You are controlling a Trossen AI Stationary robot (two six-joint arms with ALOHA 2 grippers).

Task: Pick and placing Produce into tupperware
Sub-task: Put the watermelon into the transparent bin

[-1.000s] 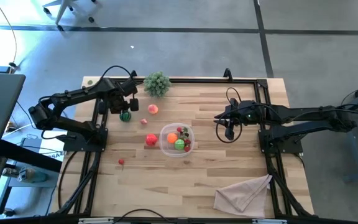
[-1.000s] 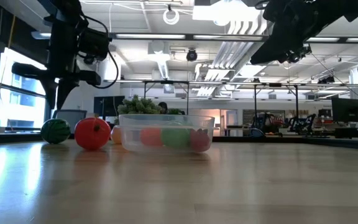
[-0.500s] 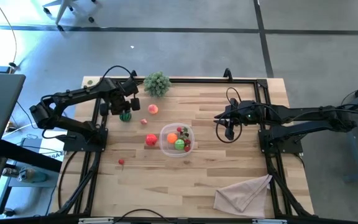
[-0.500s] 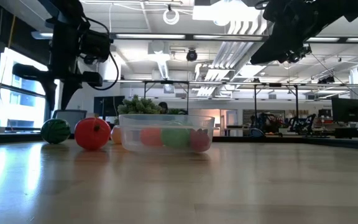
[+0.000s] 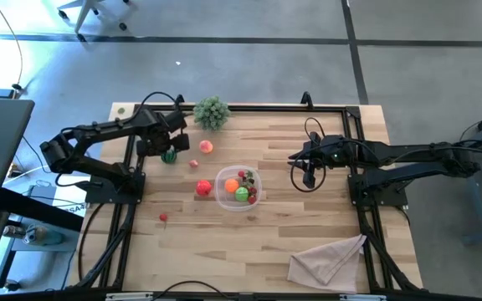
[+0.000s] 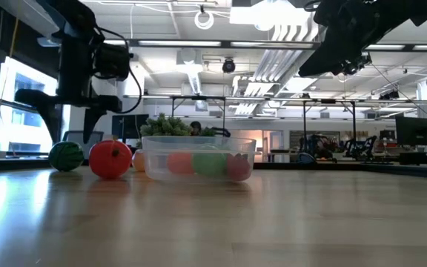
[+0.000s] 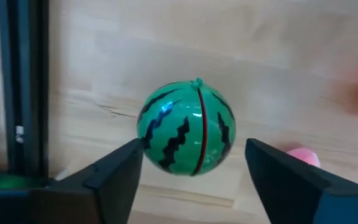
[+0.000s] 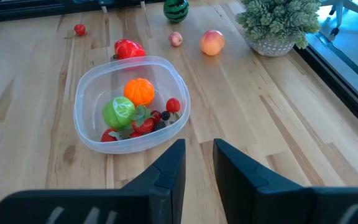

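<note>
The left gripper [image 7: 191, 165] hangs spread wide over one striped green toy watermelon ball [image 7: 186, 128], a finger on either side, not touching it. On the wooden table [image 5: 325, 226] it lies at ten o'clock from the clear shallow plastic tupperware [image 8: 128, 102], as one of five loose toys: also a red pepper [image 8: 128, 48], a peach [image 8: 212, 43], a small pink ball [image 8: 175, 38] and a cherry [image 8: 79, 29]. Inside the tupperware are one orange [image 8: 140, 90], one green piece [image 8: 119, 114] and several small red berries. The right gripper [image 8: 198, 163] waits at two o'clock, fingers nearly together, empty.
</note>
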